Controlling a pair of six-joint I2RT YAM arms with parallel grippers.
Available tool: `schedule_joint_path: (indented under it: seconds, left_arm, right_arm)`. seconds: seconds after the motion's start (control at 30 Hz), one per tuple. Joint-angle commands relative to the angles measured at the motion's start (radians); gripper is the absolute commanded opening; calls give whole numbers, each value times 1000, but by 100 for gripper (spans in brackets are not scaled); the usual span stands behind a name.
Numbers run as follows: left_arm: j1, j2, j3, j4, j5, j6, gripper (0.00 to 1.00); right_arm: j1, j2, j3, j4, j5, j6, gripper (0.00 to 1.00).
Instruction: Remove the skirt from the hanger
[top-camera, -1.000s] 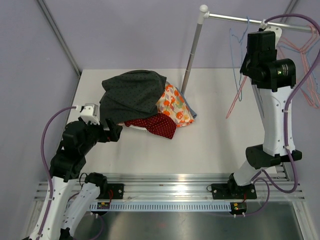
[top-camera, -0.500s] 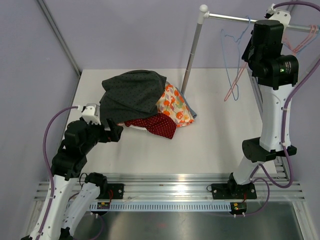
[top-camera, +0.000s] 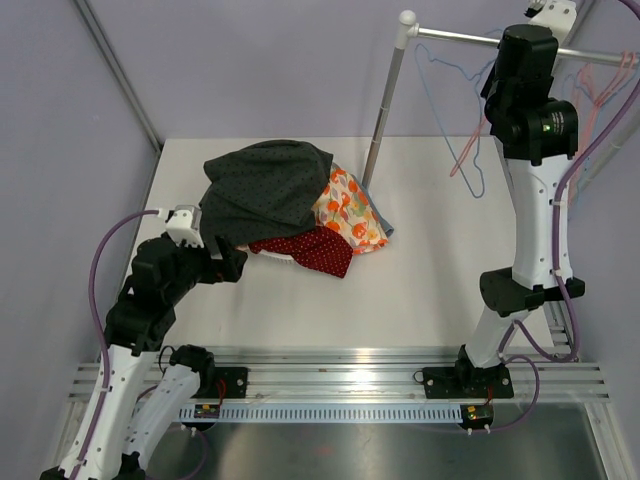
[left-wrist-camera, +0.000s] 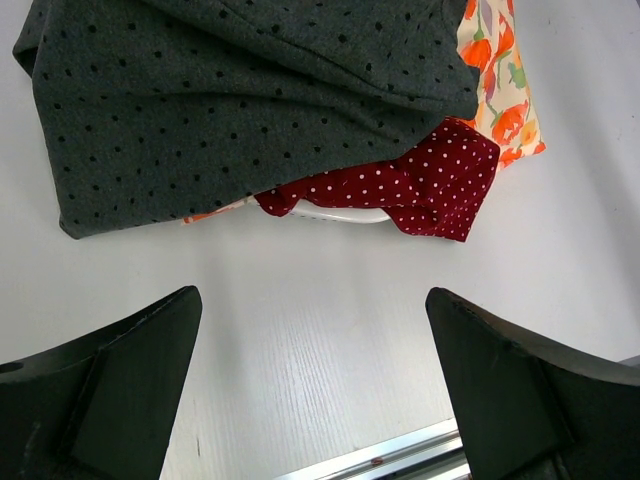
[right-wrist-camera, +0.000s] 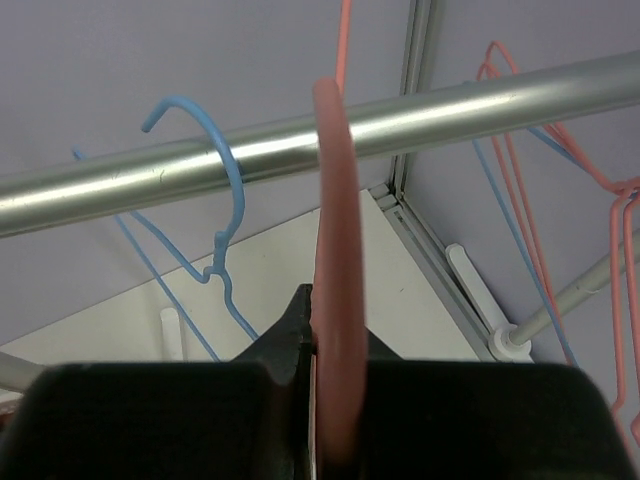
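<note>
Right tool (right-wrist-camera: 325, 335) pinches the hook of the pink hanger (right-wrist-camera: 335, 200), raised against the steel rail (right-wrist-camera: 450, 105); we cannot tell whether the hook rests on it. A blue hanger (right-wrist-camera: 228, 200) hooks over the rail just beside. Left tool (left-wrist-camera: 312, 295) is spread wide and empty, well above the bench (top-camera: 430, 260). We note the grey dotted skirt (left-wrist-camera: 230, 90) lying on the bench, on top of a red dotted cloth (left-wrist-camera: 430, 180) and a floral cloth (top-camera: 350, 210).

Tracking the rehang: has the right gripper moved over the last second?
Yes. In the top view the right gripper rose toward the rail, carrying the pink hanger.
</note>
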Motion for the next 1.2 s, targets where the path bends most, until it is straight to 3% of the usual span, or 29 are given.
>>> schedule_joint_path:
  seconds: [0.0,0.37,0.5,0.73,1.17]
  left_arm:
    - [-6,7,-5,40,5,-5,99]
    - [-130,18,-1,19,-103,-27,99]
    - [-130,29,3,14,-106,-30,99]
    - [-130,24,2,13,-138,-33,99]
    - [-130,21,3,10,-138,-35,99]
  right_arm:
    - [-22,-15,13,257,63,-37,0]
    - [-255,77,42,290,-162,169,0]
    - [-261,97,29,268,-206,196,0]
    - [-264,23,-190,316,-263,193,0]
    - [-281,0,-283,265,-335,220,0]
